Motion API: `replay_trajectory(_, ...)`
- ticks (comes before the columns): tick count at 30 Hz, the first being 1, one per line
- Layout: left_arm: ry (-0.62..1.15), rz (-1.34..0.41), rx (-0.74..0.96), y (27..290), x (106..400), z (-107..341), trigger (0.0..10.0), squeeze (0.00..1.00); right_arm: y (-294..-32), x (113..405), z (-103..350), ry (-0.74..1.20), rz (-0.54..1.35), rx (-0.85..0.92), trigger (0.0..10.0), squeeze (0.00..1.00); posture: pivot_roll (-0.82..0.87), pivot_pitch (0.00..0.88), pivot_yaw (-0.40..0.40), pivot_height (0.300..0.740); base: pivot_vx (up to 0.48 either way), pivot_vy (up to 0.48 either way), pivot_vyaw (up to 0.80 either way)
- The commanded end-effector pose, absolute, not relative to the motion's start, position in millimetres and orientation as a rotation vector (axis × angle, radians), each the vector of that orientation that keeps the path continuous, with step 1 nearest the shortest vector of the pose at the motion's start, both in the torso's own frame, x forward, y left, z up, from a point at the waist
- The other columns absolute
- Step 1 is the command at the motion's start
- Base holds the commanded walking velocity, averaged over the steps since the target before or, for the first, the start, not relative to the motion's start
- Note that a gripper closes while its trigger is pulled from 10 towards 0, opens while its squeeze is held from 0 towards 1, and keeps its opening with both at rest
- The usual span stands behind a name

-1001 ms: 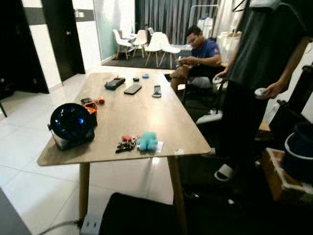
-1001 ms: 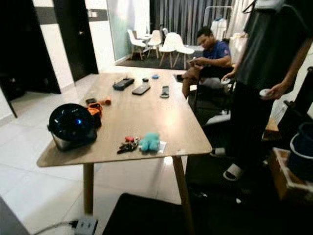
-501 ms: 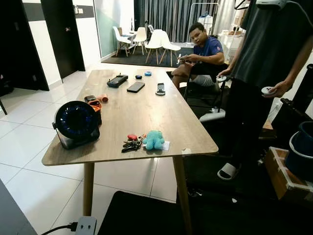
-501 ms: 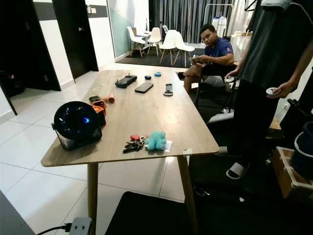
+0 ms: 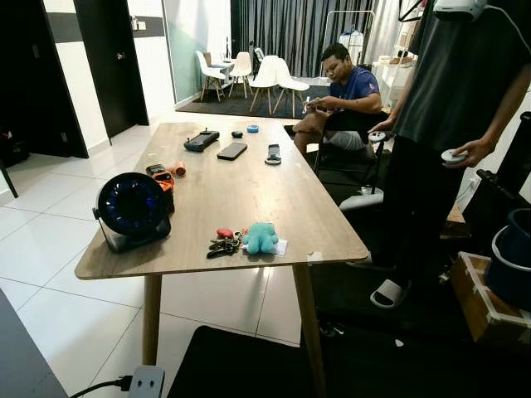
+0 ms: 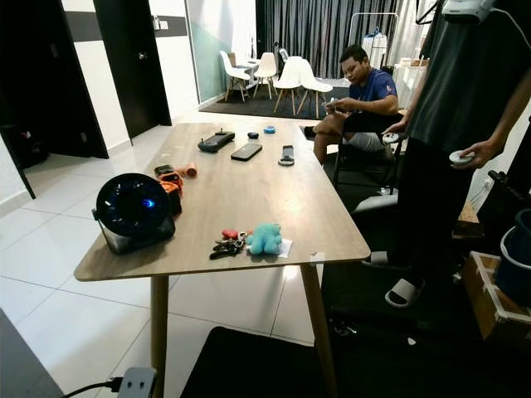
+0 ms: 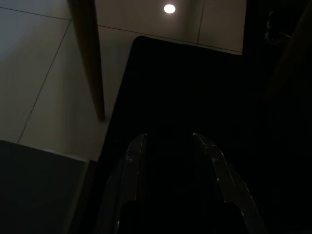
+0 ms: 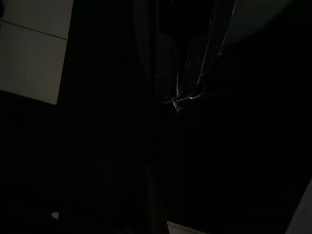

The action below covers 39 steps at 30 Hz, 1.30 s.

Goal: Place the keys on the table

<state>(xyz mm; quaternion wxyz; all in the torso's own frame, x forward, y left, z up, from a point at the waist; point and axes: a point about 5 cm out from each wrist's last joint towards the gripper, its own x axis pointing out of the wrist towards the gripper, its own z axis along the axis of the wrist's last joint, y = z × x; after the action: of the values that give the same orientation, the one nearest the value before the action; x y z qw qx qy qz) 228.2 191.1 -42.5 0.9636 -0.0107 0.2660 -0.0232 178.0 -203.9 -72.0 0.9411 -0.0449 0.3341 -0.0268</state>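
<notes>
The keys (image 5: 221, 244) lie flat on the wooden surface (image 5: 241, 186), near its front edge, touching the teal plush toy (image 5: 260, 238) beside them. Past the keys from the toy, a round black fan (image 5: 132, 211) stands upright. A person in a dark shirt (image 5: 452, 124) stands to the right of the table. Just off the surface's front edge, the left end effector (image 7: 168, 141) hangs with fingers apart over a black mat (image 7: 195, 87); the right end effector (image 8: 180, 100) is too dark, so I cannot tell its state.
</notes>
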Motion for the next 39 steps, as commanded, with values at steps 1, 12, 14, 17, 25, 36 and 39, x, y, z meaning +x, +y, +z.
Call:
replay_trajectory(1,0.561,-0.052,-0.012,188.3,226.7,-45.2,10.0,0.0,-206.6,175.8,-73.1,0.696,-0.062,-0.091,10.0,0.0,0.02,0.025,0.018,0.74,0.0,0.0,0.0)
replay_trajectory(12,0.541,-0.017,-0.029,194.5,229.0,-42.3,10.0,0.0,-205.8,177.0,-72.8,0.695,-0.055,-0.095,10.0,0.0,0.02,0.018,0.017,0.74,0.049,0.0,0.0)
replay_trajectory(14,0.539,-0.015,-0.025,194.7,229.1,-42.0,10.0,0.0,-205.6,177.0,-72.8,0.695,-0.054,-0.096,10.0,0.0,0.02,0.017,0.016,0.74,0.285,0.0,0.0)
replay_trajectory(17,0.54,-0.014,-0.022,194.9,229.2,-42.0,10.0,0.0,-205.2,177.1,-72.8,0.695,-0.052,-0.097,10.0,0.0,0.02,0.017,0.016,0.74,0.315,0.0,0.0)
replay_trajectory(25,0.544,-0.015,-0.026,195.3,228.7,-42.5,10.0,0.0,-204.6,176.6,-73.1,0.696,-0.048,-0.101,10.0,0.0,0.02,0.016,0.013,0.74,0.316,0.0,0.0)
replay_trajectory(36,0.541,-0.013,-0.029,195.5,228.5,-42.4,10.0,0.0,-204.2,176.3,-73.2,0.697,-0.046,-0.103,10.0,0.0,0.02,0.019,0.013,0.74,0.278,0.0,0.0)
replay_trajectory(39,0.537,-0.014,-0.034,195.4,228.2,-42.3,10.0,0.0,-204.2,176.2,-73.3,0.697,-0.045,-0.104,10.0,0.0,0.02,0.019,0.013,0.74,0.0,0.0,0.0)
